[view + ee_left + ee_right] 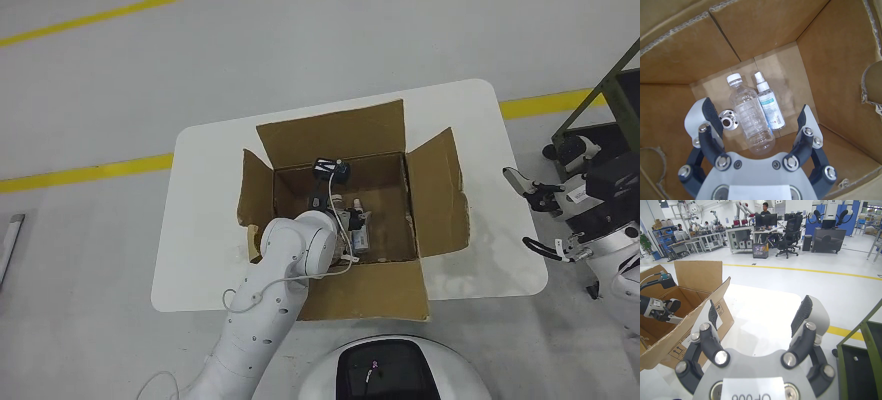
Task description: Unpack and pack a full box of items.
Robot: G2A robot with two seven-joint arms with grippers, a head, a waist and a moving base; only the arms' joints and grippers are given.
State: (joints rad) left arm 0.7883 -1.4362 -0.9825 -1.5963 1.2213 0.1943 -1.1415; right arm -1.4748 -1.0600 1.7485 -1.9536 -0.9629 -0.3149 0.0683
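left end effector (757, 108) wide open, empty, inside box (440, 200) at top-view centre | right end effector (759, 304) open, empty, top-view right | risk: clear bottle (751, 117) touches spray bottle (770, 108), flange (728, 122) just beside; closing may catch two

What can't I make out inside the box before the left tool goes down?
- Metal flange: left wrist view, partly behind a finger of the left tool.
- Box floor nearest the camera: left wrist view, covered by the tool's body.
- Clear bottle and spray bottle: top view, too small to tell apart, arm partly over them.
- Box contents: right wrist view, hidden by the near flap.
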